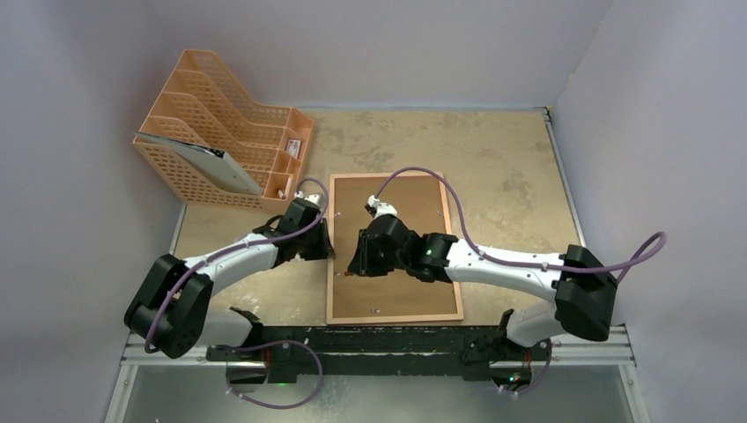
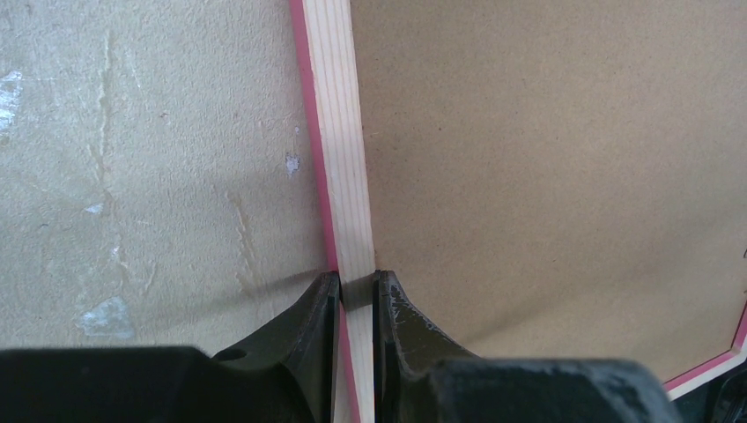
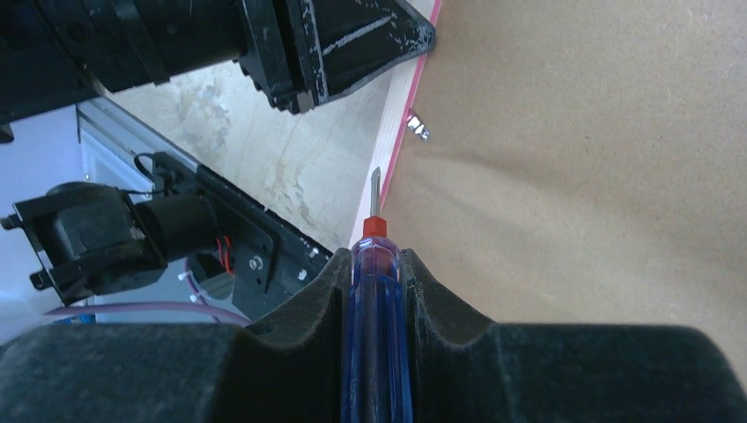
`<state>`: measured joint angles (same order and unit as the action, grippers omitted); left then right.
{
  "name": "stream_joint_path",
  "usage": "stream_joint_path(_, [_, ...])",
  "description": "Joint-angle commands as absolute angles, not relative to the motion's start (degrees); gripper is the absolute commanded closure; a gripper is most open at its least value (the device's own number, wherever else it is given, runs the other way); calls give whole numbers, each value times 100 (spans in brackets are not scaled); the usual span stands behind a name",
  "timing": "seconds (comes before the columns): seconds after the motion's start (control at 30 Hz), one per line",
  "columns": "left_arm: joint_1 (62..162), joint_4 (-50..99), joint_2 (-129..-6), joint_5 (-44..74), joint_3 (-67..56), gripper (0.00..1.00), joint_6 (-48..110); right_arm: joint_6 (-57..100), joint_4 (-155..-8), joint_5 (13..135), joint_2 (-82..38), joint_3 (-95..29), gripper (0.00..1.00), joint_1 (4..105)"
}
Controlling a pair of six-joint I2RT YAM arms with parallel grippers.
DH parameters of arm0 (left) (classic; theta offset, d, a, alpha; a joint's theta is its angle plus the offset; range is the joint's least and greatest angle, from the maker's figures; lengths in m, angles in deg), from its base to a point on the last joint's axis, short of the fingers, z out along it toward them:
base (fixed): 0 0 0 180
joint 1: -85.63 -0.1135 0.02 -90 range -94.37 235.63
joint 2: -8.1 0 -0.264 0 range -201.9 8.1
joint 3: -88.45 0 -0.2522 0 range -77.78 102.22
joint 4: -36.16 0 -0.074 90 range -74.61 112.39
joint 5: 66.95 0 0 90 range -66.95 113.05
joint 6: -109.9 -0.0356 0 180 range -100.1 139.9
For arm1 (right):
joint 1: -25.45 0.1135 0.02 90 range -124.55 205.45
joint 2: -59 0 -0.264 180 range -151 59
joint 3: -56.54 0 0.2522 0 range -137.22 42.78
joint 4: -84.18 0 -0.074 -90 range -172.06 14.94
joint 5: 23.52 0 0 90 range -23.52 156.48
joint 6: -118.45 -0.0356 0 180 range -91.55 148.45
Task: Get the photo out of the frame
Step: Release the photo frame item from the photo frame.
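Observation:
The frame (image 1: pixel 393 315) lies face down on the table, its brown fibreboard back (image 1: pixel 414 291) up. The photo is hidden. My left gripper (image 1: pixel 328 240) is shut on the frame's left rail (image 2: pixel 348 176), one finger on each side of the pale wood. My right gripper (image 1: pixel 356 263) is shut on a blue-handled screwdriver (image 3: pixel 376 344) with a red collar. Its metal tip (image 3: pixel 375 188) points at the frame's left inner edge, just short of a small metal clip (image 3: pixel 417 127). The left gripper's fingers (image 3: pixel 343 44) show beyond the clip.
An orange mesh file rack (image 1: pixel 220 132) stands at the back left, holding a pale panel with a dark edge (image 1: pixel 207 159). A second clip (image 1: pixel 376 310) sits near the frame's front edge. The arm bases and rail (image 1: pixel 379 352) run along the near edge.

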<state>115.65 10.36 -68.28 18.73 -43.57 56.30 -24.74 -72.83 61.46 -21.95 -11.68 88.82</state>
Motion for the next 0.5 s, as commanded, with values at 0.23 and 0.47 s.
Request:
stream_joint_path(0.23, [11569,833,-6643,1769,-4398,100,5628,-2764,-7608,5664,-2649,-1427,100,8950])
stream_joint_path(0.47, [11577,833,-6650,1758,-4377,100,5637,-2788,-7669,5525,-2684,-1334,100,8950])
